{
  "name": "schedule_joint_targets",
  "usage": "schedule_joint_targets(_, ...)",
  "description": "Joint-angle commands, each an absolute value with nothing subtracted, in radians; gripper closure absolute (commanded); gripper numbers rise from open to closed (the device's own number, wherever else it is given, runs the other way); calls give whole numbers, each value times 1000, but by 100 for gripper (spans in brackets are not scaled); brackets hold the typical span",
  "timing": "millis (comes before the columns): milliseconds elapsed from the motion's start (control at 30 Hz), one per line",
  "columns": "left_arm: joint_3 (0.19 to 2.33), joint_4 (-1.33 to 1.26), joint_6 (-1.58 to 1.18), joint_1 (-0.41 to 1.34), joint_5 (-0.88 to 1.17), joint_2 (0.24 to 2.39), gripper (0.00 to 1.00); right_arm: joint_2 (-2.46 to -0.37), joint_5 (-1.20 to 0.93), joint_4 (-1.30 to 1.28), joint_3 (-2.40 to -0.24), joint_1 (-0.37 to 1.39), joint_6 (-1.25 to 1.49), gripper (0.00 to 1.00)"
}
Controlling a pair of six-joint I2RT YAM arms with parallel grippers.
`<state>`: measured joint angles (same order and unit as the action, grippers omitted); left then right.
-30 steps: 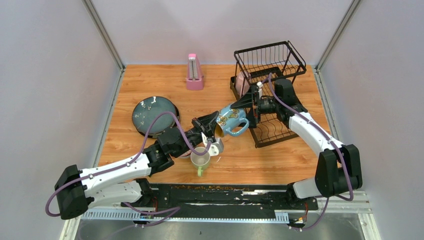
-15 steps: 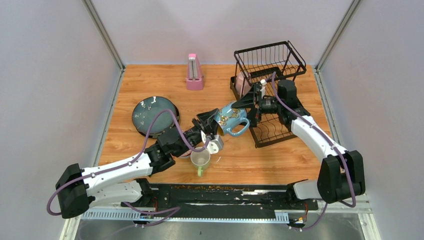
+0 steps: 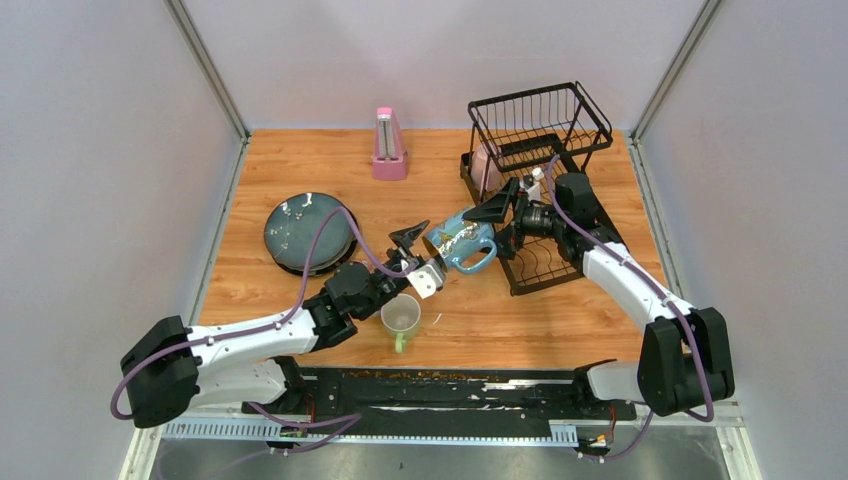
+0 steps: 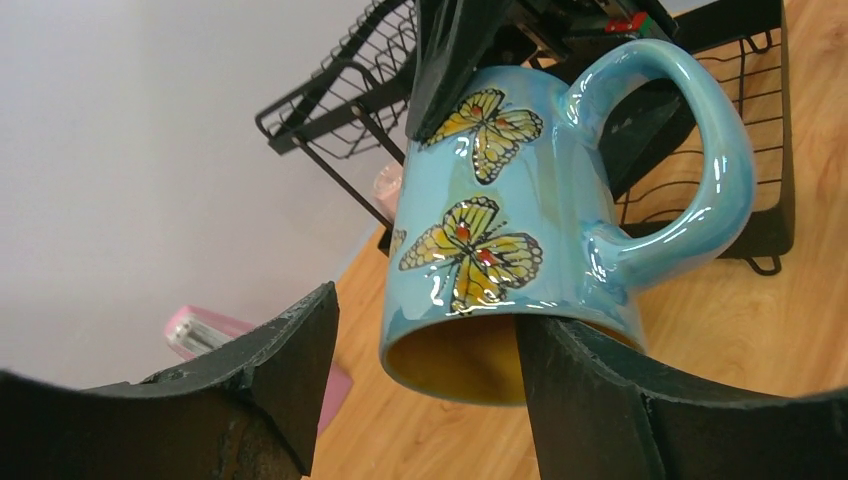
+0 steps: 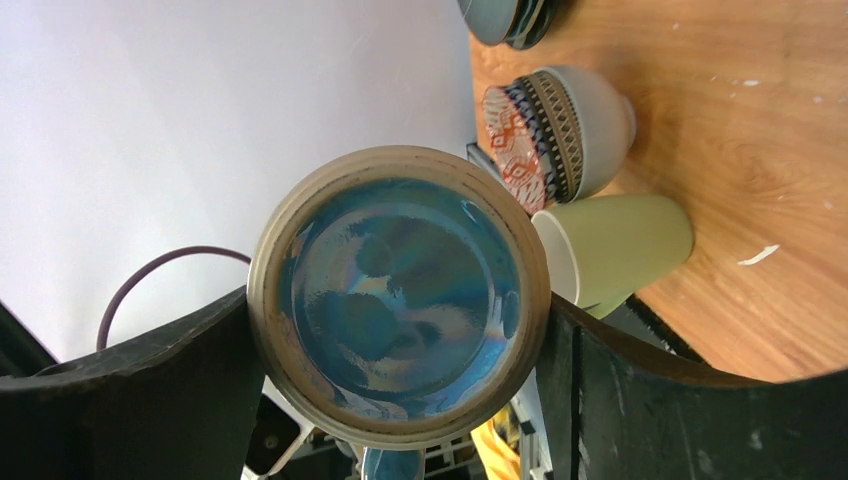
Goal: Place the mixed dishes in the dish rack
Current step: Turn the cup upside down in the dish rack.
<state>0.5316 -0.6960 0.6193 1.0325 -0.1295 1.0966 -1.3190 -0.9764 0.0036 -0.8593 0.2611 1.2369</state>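
Above the middle of the table (image 3: 300, 160), just beside the dish rack (image 3: 555, 262), we see the blue butterfly mug (image 3: 463, 243) lying on its side in the air, clamped at its base by the right gripper (image 3: 493, 231). The left gripper (image 3: 420, 258) stands open around the mug's mouth. One finger may touch the rim, though we cannot be sure. A pale green mug (image 3: 401, 317) stands upright below.
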Motion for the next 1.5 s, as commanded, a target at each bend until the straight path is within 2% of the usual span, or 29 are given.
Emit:
schedule_joint_targets(0, 514, -831, 495, 1040, -159, 1107, 27, -1253, -887, 74, -861, 265, 1216, 97)
schedule_joint_targets(567, 469, -826, 375, 1037, -196, 1116, 9, -1129, -693, -61, -863, 220, 1109, 100)
schedule_joint_targets(833, 476, -816, 344, 1036, -231, 1110, 3, -1036, -499, -196, -894, 205, 977, 100)
schedule_joint_targets(1133, 559, -636, 146, 945, -170, 1095, 0, -936, -193, -395, -989, 201, 761, 100)
schedule_joint_targets(1333, 680, -383, 17, 866, -126, 1084, 0, -931, -8, -462, -1037, 198, 594, 100)
schedule_joint_targets(1467, 719, -305, -46, 828, -103, 1088, 0, -962, 124, -475, -1057, 199, 495, 100)
